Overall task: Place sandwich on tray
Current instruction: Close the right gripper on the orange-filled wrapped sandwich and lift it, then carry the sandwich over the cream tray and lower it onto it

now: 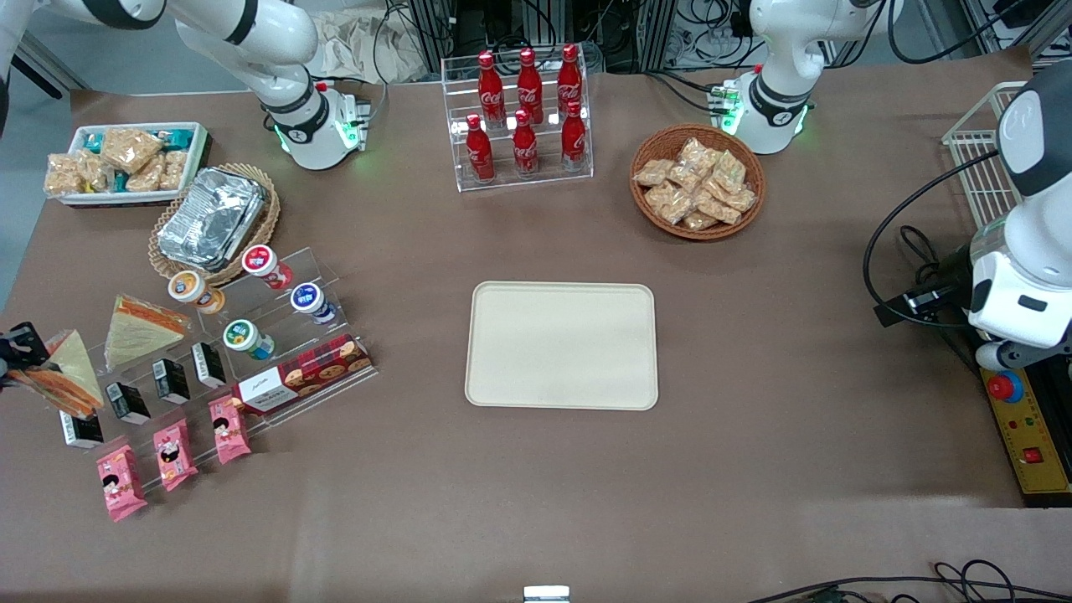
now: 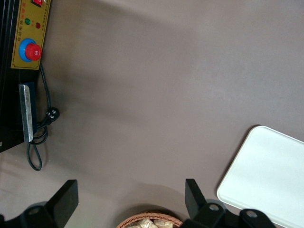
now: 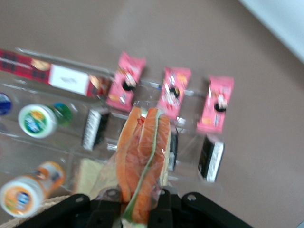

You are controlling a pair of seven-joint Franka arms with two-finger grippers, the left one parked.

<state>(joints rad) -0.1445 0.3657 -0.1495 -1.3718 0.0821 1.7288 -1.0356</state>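
While my gripper [image 3: 134,202] clamps the sandwich [image 3: 142,161], both fingers pressing its wrapped sides, I hold it up at the working arm's end of the table, cut edge showing orange, white and green. Under it lie three pink packets [image 3: 171,90] and small black cartons [image 3: 211,158] on a clear rack. A second wedge [image 1: 138,328] rests beside it. Toward mid-table sits the tray [image 1: 562,345], bare.

Brown-covered table [image 1: 754,469]; tangled black cables [image 1: 670,33] along its back edge.
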